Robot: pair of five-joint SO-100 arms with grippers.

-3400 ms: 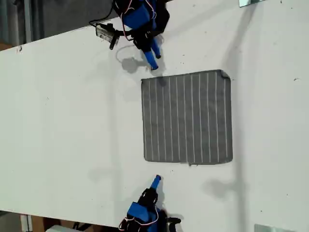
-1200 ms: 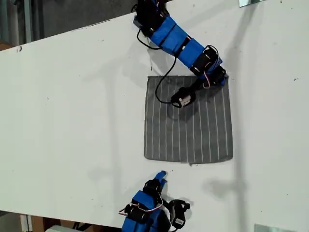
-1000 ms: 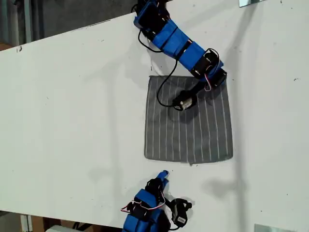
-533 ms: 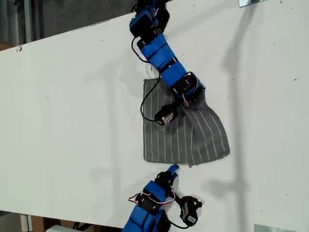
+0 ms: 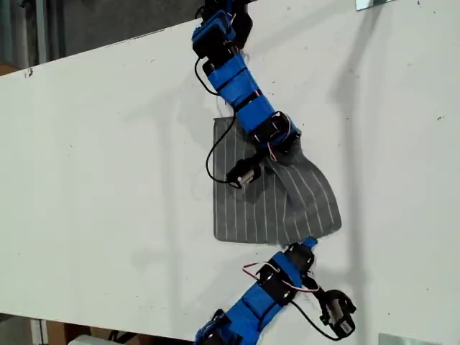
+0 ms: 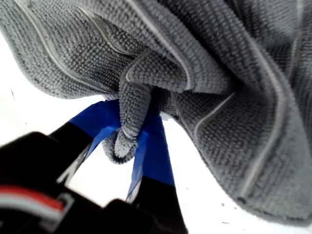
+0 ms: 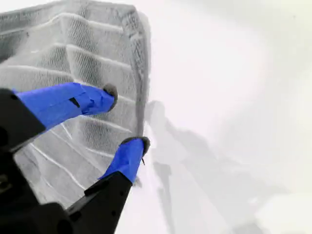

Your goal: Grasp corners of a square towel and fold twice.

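My first gripper (image 6: pixel 131 139) is clamped on a bunched corner (image 6: pixel 127 127) of the towel (image 5: pixel 277 194), which lies near the middle of the white table (image 5: pixel 100 165) in the exterior view; that arm reaches in from the view's 12 o'clock and hides the cloth's upper part, with a fold dragged diagonally toward 5 o'clock; my second gripper (image 7: pixel 127 116), entering from 6 o'clock, has its jaws apart over the towel's edge (image 7: pixel 141 73); a metal bracket (image 5: pixel 374 3) sits at 1 o'clock
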